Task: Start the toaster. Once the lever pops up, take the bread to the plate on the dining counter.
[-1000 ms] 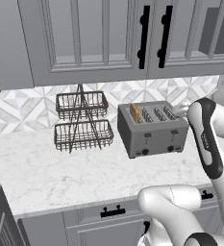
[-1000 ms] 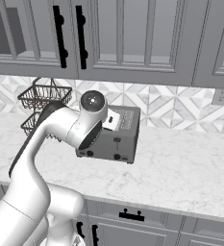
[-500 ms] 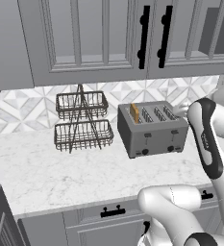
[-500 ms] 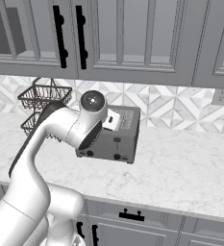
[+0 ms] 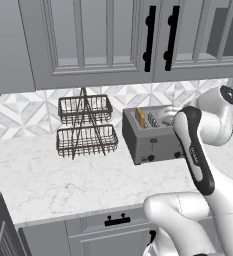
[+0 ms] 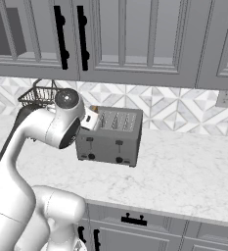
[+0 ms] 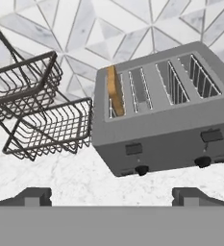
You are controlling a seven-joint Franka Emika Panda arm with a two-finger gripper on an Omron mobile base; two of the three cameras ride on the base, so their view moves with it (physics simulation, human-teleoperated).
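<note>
The hand (image 7: 111, 196) hangs short of the toaster (image 7: 166, 113), fingers wide apart, gripping nothing. The bread (image 7: 115, 90) stands in the slot nearest the wire rack (image 7: 34, 105). Risk: the wide fingers missing the small lever (image 7: 133, 148), or shoving the toaster along the counter (image 7: 60, 178).

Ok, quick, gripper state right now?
Gripper: open, jaws wide apart, holding nothing, hanging in front of the toaster without touching it.
</note>
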